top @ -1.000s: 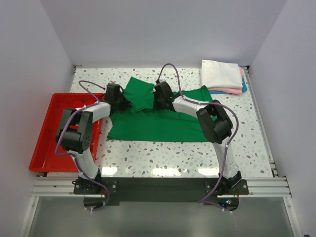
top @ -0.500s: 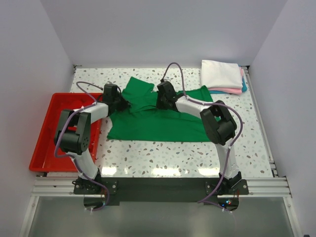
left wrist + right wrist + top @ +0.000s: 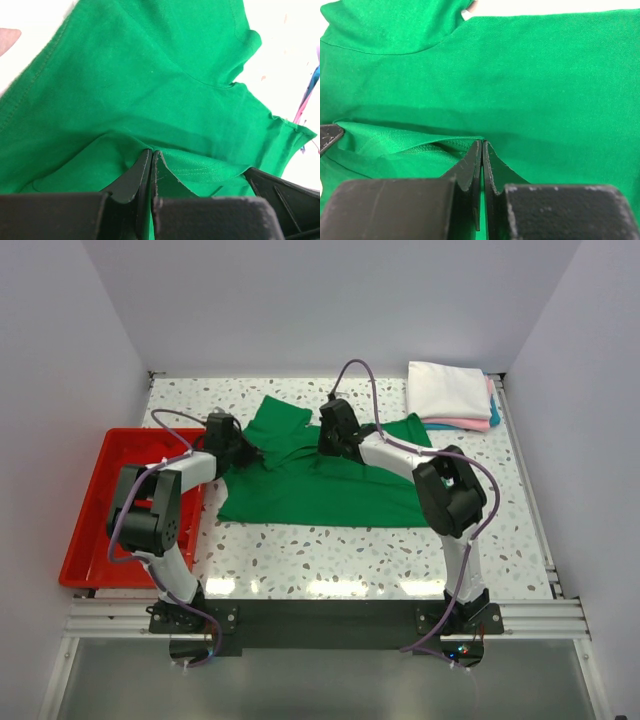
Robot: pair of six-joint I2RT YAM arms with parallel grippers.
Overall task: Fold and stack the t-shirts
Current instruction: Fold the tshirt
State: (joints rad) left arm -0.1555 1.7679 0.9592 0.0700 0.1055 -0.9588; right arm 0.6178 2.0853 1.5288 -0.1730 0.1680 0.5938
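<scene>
Fabric of green t-shirt (image 3: pixel 320 495) pinched in left end effector (image 3: pixel 151 153) — likewise right end effector (image 3: pixel 482 145).

Matt cloth, glossy plastic

The green t-shirt (image 3: pixel 310 490) is matt fine-knit cloth with stitched hems; the tray (image 3: pixel 85 540) at nine o'clock is glossy red plastic; the table (image 3: pixel 330 550) is smooth, speckled, faintly shiny; the left gripper (image 3: pixel 151 152) is matt black plastic.

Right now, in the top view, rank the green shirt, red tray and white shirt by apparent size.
1. green shirt and red tray: they look about alike, too close to rank.
2. white shirt: clearly the smallest.
</scene>
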